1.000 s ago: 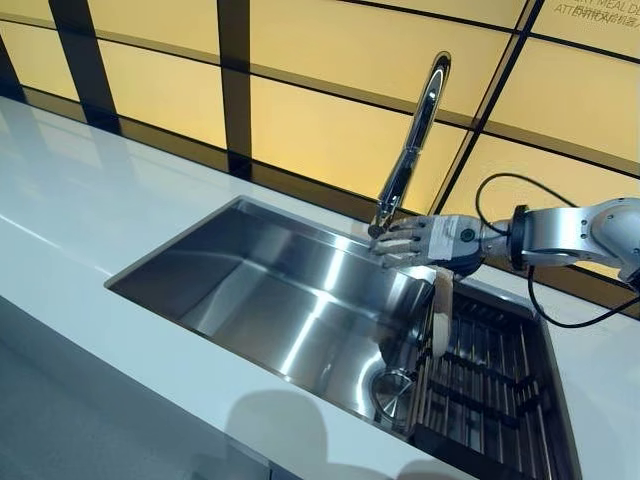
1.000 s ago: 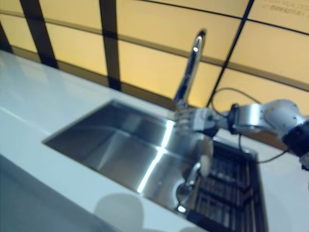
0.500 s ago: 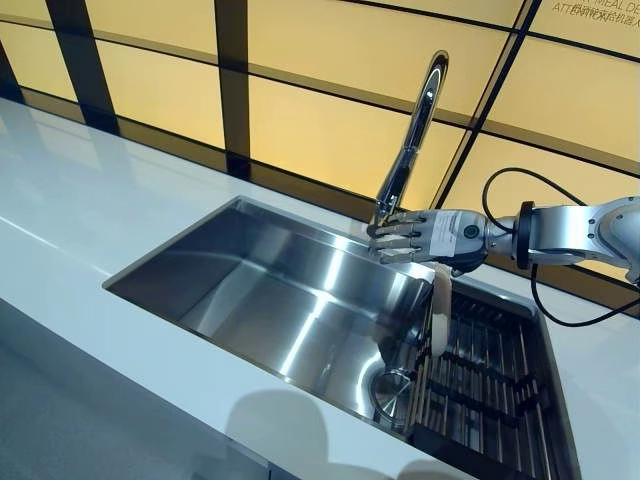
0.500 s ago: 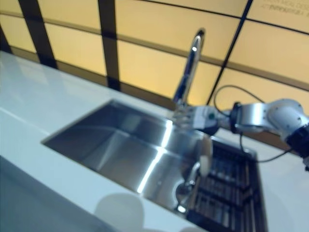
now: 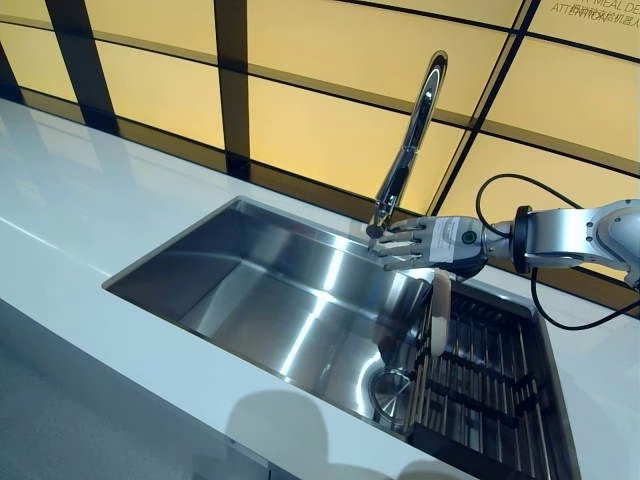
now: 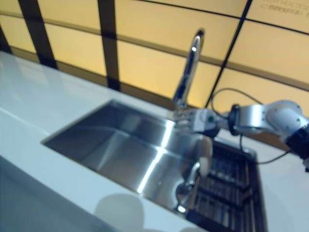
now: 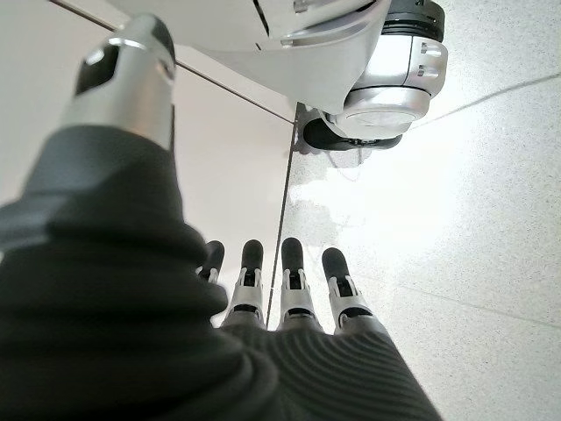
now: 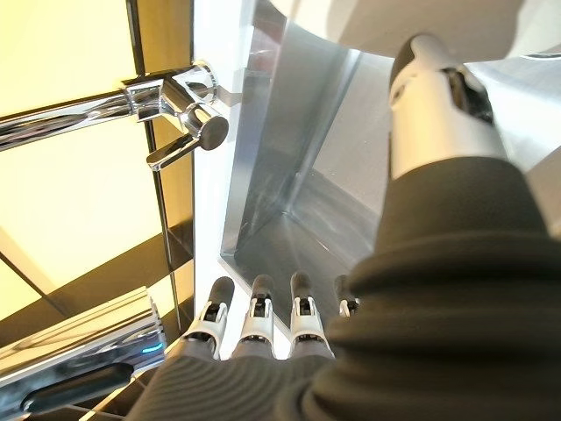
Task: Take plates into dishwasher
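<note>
The right hand (image 5: 430, 242) hovers, fingers straight and empty, by the tap (image 5: 408, 148) above the plate (image 5: 440, 314), which stands on edge in the rack (image 5: 492, 385), probably stiff, slick and breakable, best pinched at its upper rim.

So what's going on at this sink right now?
The robot's right hand hovers open over the right end of the steel sink, close to the tap, holding nothing. Just below it a pale plate stands on edge at the far end of the dark rack. The left hand hangs open down by the floor, idle.
</note>
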